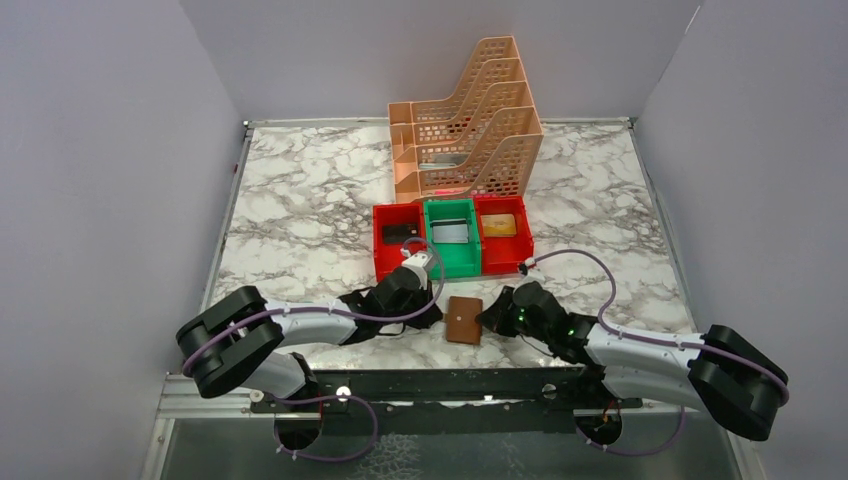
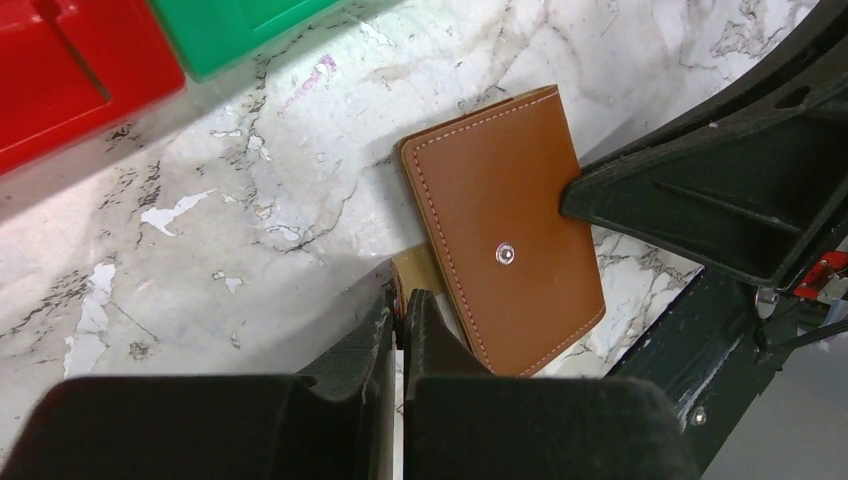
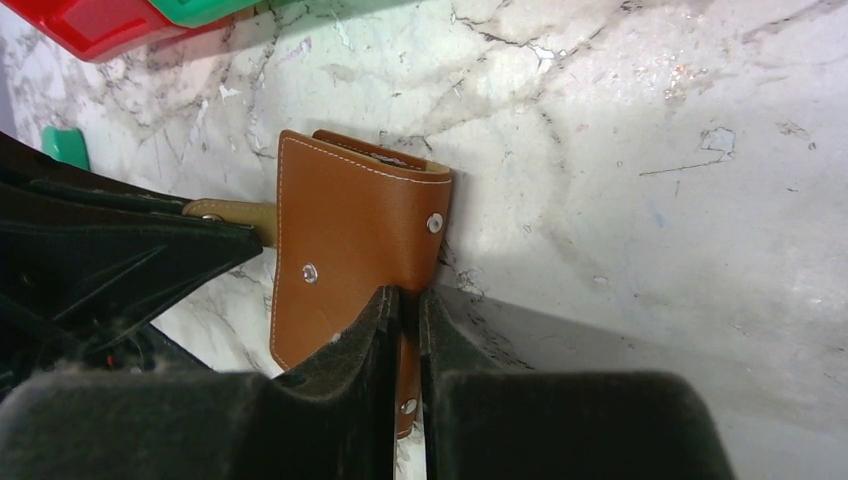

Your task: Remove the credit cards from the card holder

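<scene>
Pinching the holder from both sides, I keep it flat on the worktop, between my two arms and just in front of the bins. My left fingers are clenched on the tan tab that sticks out from one edge. My right fingers grasp a leather flap at the opposite edge, with only a narrow gap between them. Held this way, I judge, one side is anchored while the other can be drawn away to open the fold. The holder lies closed, brown cover and snap uppermost, so no cards show inside it, and the opening step seems not yet done. Behind it stand three bins in a row. The left red bin holds a dark flat item, the green bin a grey-blue flat piece that may be a card, and the right red bin a yellowish one. A peach rack stands behind them, its contents too small to tell.
</scene>
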### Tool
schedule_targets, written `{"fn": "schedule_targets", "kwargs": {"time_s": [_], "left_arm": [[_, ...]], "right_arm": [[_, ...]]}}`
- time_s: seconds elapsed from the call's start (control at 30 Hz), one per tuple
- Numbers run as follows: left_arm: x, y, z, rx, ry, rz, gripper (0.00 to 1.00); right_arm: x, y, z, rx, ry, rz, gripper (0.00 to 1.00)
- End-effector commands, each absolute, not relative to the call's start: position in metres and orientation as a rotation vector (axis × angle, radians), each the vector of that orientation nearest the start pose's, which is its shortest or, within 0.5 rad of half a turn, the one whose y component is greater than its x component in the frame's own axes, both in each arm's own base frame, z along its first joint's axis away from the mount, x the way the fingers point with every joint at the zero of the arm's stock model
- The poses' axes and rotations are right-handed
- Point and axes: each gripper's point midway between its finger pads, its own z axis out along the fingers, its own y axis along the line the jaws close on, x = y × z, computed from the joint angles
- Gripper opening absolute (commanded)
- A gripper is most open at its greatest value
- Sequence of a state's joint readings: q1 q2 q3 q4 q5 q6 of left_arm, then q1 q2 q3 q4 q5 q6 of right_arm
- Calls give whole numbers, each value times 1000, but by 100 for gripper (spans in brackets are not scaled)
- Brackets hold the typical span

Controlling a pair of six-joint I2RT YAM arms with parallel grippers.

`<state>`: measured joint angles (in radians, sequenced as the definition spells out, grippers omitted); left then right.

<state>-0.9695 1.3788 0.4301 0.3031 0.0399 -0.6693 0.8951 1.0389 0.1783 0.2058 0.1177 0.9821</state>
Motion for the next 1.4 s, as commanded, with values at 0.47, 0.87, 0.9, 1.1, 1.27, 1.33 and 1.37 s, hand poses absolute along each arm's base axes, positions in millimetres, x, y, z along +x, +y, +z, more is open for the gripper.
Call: {"fn": "schedule_targets", "kwargs": {"time_s": [0.47, 0.87, 0.9, 1.1, 1.27, 1.33, 1.37], "left_arm": [[163, -286, 79, 392, 2236, -941, 0], [154, -298, 126, 388, 2175, -1057, 0], [153, -301, 132, 390, 2161, -1074, 0], [141, -322, 149, 451, 2127, -1109, 0], [144, -315, 124, 385, 2190, -996, 0], [145, -305, 116, 351, 2208, -955, 0], [146, -299, 112, 332, 2215, -930, 0]], "right_arm": [[160, 219, 62, 20, 2483, 687, 78], [161, 220, 94, -76, 2376, 760, 100], [160, 221, 98, -75, 2365, 775, 99], [163, 214, 107, -22, 2321, 778, 94], [160, 214, 96, 29, 2348, 791, 89], [156, 218, 91, 24, 2367, 817, 85], [154, 221, 89, 15, 2380, 833, 82]]}}
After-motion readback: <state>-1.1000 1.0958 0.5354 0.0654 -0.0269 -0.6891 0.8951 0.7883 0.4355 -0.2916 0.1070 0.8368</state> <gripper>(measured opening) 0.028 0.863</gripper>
